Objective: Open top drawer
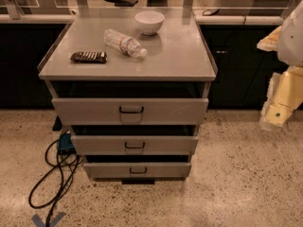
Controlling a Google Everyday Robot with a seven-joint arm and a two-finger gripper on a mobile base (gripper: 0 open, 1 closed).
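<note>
Since the arm [289, 46] is cut off at the right edge, the gripper [274, 115] is only partly seen and its opening cannot be told; the top drawer [130, 110] is seen well to its left, under the surface [180, 56].

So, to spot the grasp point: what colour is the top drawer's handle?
Black handle on the grey top drawer, camera view; gripper hangs at the right.

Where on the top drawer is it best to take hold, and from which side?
Grip the black loop handle at the centre of the top drawer, from the front; its bar lies level. The gripper is far right, apart.
</note>
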